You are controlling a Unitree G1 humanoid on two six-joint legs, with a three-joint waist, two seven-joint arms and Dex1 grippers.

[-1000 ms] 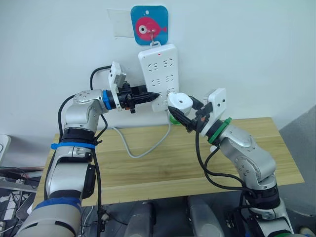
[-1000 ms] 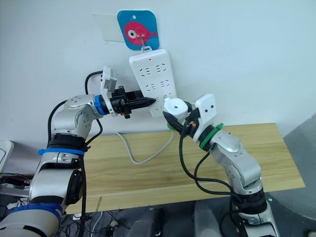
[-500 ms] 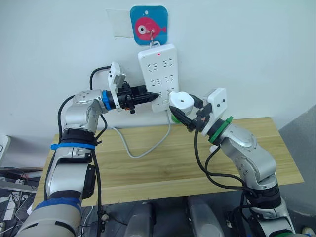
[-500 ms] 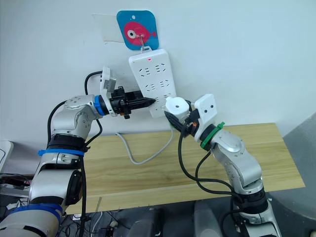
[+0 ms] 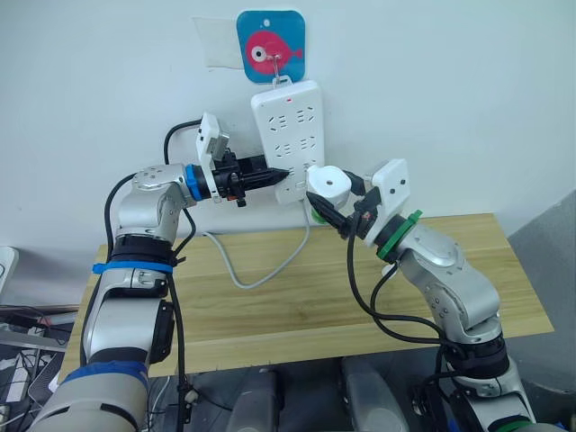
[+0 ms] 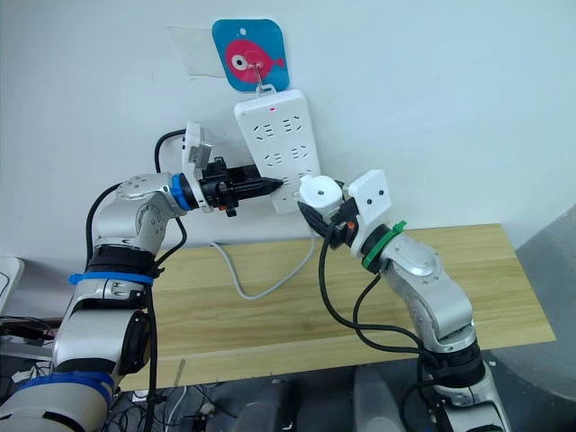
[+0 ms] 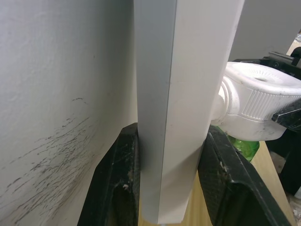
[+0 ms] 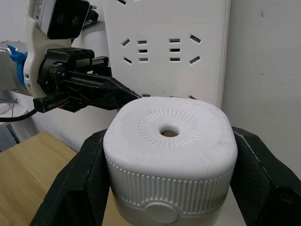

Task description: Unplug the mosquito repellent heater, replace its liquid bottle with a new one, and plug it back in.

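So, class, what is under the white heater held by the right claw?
Under the mosquito repellent heater a green liquid bottle pokes out. Its lower part is hidden behind the left claw and the power strip.

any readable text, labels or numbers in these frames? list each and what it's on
No readable text anywhere.
Label on the camera block by the left tool: printed lines, too small and blurred to read.
Wall sign: a pink fish picture on blue, no words.
Power strip: socket holes and a red light, no lettering visible.
Mosquito repellent heater: plain white, no markings.
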